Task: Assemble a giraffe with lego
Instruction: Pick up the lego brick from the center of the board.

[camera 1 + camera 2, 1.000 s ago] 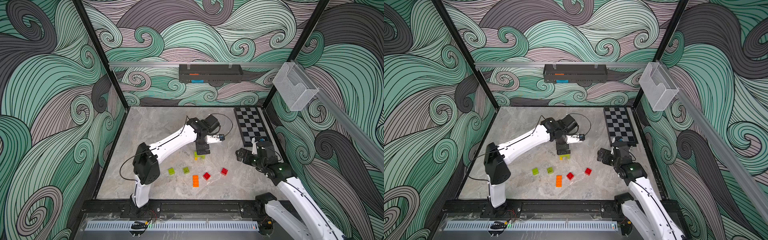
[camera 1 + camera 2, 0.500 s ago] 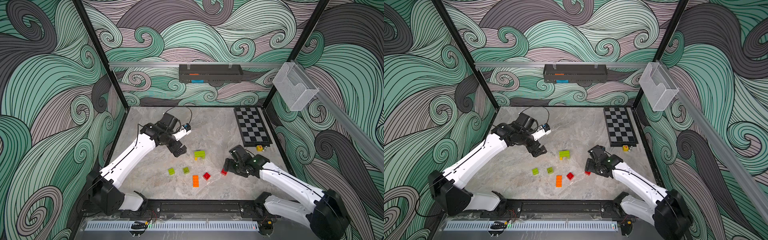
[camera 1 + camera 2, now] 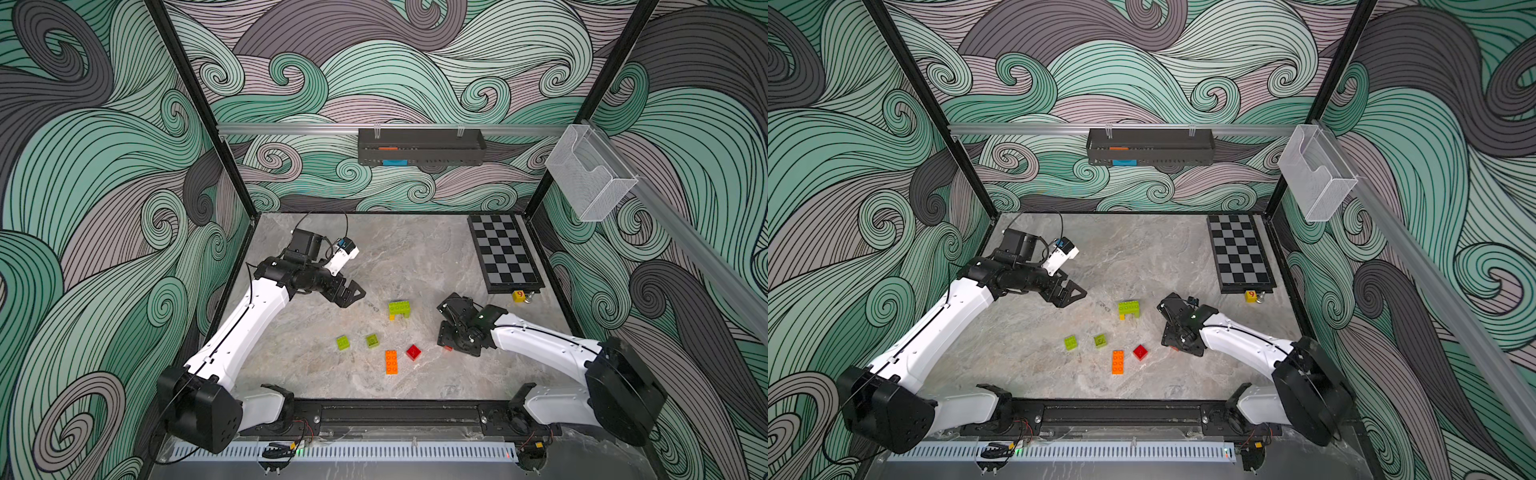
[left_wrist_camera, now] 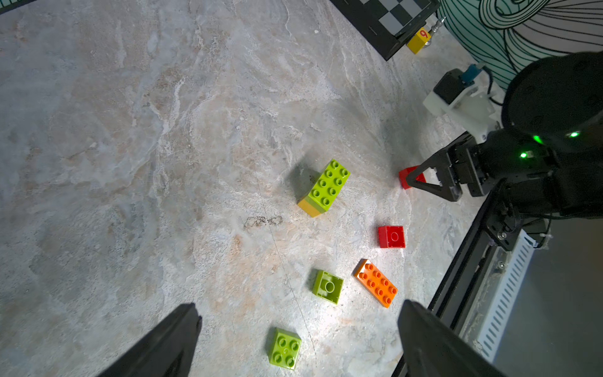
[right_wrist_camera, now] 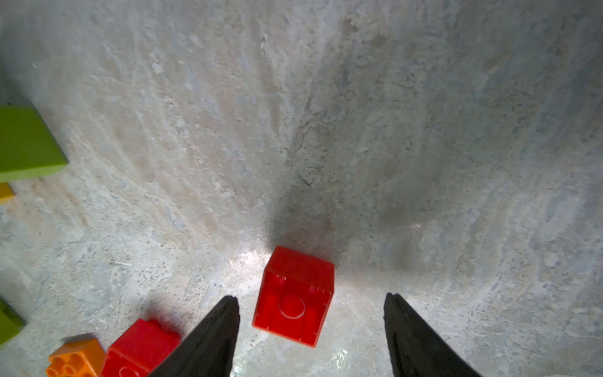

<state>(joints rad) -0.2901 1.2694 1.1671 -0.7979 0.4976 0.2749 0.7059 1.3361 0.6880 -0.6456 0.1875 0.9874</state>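
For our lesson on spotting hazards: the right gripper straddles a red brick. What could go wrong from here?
1. The red brick sits off-centre and skewed within the right gripper, nearer one finger; closing may twist or push it away.
2. Its hollow underside shows, so it may need turning before stacking.
3. The other red brick lies close to that finger and could get knocked.

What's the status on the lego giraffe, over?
Left gripper open, empty, raised. Right gripper open, straddling upturned red brick, not gripped. Giraffe: only green body on legs; orange brick loose. Nothing blocking.
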